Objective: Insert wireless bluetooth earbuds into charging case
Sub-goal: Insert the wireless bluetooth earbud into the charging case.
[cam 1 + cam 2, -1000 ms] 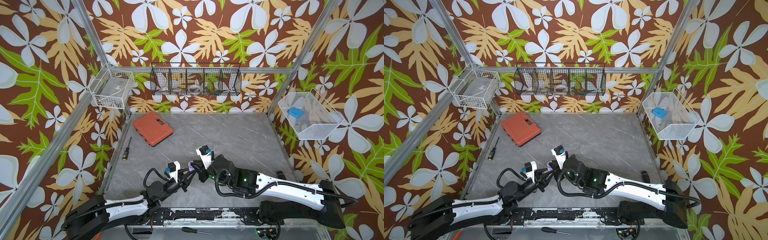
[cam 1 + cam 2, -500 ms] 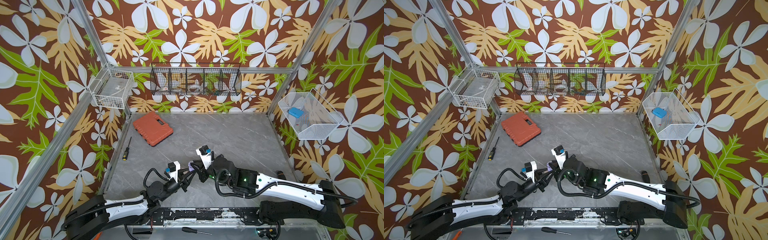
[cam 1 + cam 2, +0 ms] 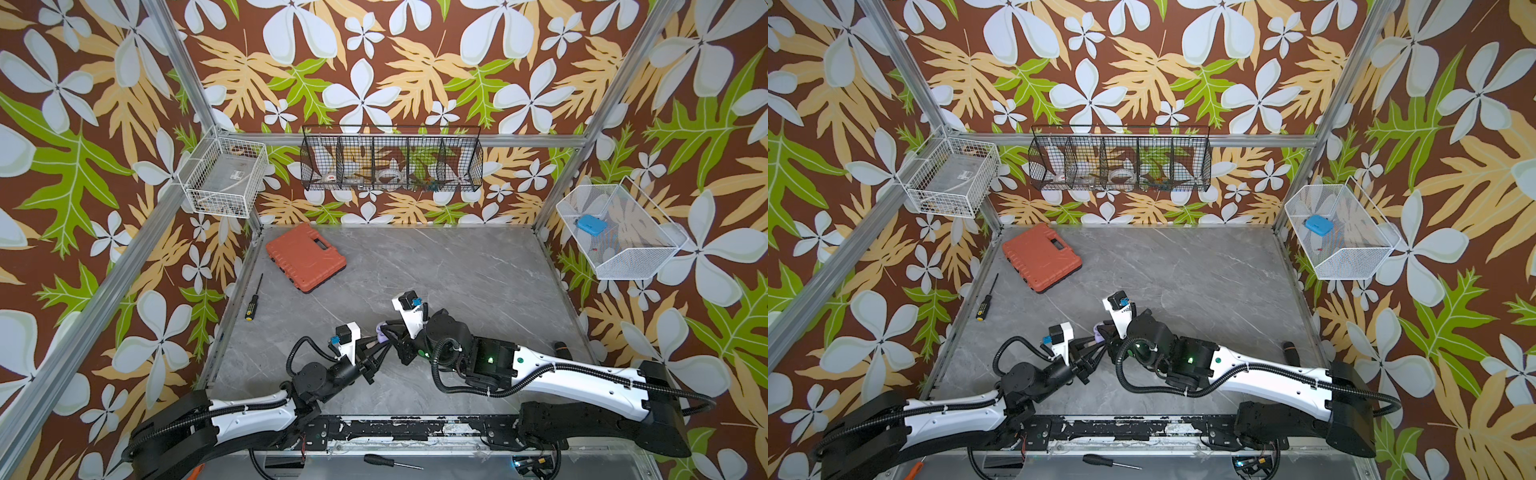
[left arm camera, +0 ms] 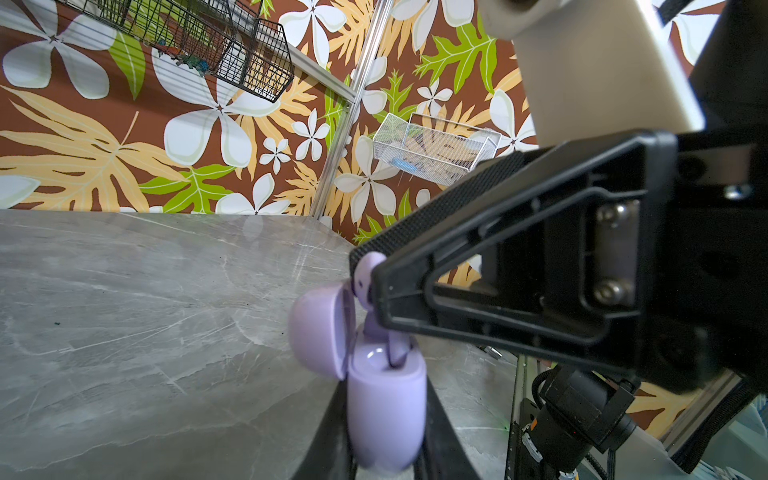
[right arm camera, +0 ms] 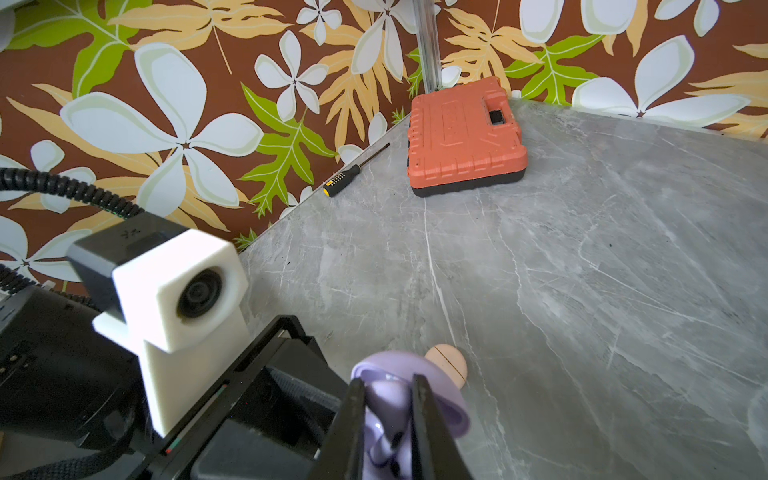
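Note:
My left gripper (image 4: 384, 419) is shut on a lavender charging case (image 4: 386, 399) and holds it above the table with its lid (image 4: 318, 332) swung open. My right gripper (image 5: 388, 380) is shut on a lavender earbud (image 5: 384, 399). The earbud (image 4: 365, 274) stands over the open case and its stem reaches down into the case's well. In both top views the two grippers meet near the table's front middle, around the lavender case (image 3: 380, 331) (image 3: 1098, 331). A small pink round thing shows right by the held case. No other earbuds show.
An orange tool case (image 3: 305, 257) and a screwdriver (image 3: 253, 297) lie at the back left of the grey table (image 3: 457, 270). Wire baskets hang on the walls (image 3: 390, 160) (image 3: 222, 183) (image 3: 615, 232). A small black object (image 3: 561, 349) sits near the right edge.

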You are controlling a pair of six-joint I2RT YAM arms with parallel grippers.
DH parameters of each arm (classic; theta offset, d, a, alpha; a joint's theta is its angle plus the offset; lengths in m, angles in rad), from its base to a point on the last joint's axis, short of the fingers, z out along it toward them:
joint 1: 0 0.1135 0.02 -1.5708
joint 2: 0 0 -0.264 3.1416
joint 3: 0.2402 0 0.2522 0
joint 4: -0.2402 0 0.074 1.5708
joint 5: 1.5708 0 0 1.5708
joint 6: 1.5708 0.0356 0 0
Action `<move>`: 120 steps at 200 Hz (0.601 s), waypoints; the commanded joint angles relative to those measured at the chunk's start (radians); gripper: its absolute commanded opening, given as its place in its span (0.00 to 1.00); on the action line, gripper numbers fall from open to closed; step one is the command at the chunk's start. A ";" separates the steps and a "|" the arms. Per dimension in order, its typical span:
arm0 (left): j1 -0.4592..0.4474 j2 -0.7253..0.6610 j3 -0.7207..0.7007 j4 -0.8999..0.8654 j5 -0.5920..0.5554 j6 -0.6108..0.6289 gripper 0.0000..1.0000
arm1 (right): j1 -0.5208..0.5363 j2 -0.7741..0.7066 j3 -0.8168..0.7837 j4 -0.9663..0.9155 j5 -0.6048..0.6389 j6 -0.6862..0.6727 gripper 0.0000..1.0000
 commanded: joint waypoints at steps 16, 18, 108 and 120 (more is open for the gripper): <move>-0.001 -0.004 0.005 0.048 -0.001 0.016 0.00 | 0.003 -0.006 -0.003 0.011 -0.011 -0.001 0.20; 0.000 -0.004 0.005 0.048 -0.001 0.017 0.00 | 0.002 -0.005 -0.003 0.011 -0.011 -0.001 0.20; 0.000 -0.005 0.005 0.047 0.007 0.025 0.00 | 0.002 -0.006 -0.004 0.009 0.000 0.001 0.22; 0.000 -0.004 0.005 0.047 0.007 0.026 0.00 | 0.002 -0.006 -0.004 0.005 0.004 0.001 0.22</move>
